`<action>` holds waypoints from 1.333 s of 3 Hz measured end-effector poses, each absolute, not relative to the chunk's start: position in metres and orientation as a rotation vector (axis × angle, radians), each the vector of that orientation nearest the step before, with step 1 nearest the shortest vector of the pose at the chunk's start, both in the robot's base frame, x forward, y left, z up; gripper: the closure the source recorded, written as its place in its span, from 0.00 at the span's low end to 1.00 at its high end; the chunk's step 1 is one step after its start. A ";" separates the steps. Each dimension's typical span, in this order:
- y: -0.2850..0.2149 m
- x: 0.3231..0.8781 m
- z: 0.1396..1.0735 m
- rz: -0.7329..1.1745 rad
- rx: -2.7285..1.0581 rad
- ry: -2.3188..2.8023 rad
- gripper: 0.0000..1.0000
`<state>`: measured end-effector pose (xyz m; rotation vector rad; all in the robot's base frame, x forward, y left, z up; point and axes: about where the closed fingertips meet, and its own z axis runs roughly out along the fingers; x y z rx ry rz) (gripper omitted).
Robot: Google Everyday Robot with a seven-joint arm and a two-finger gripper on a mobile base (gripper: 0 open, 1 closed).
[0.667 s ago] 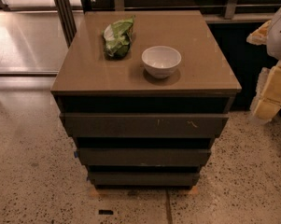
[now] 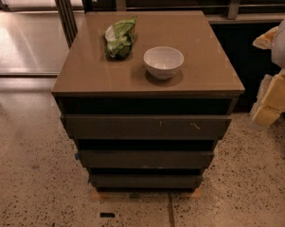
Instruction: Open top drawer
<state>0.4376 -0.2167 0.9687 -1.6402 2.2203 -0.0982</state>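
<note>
Camera view: my pale yellow gripper hangs off the right edge of the glossy brown desk, well apart from it. Grip state: open, empty. The top drawer, a wide dark grey-brown handleless front with pale scratches, sits under the desk's front edge and looks closed. Step: approach. Next, probably: hook the front's upper lip, pull straight out.

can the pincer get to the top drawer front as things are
Probably yes. The pincer hangs beside the cabinet, apart from it, and nothing shows in front of the top drawer. The bowl and bag sit up on top, out of the way.
</note>
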 end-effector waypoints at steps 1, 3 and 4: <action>-0.219 0.415 0.919 0.058 -1.417 2.280 0.00; -0.172 0.431 0.835 0.347 -1.130 2.176 0.19; -0.177 0.450 0.844 0.287 -1.076 2.135 0.42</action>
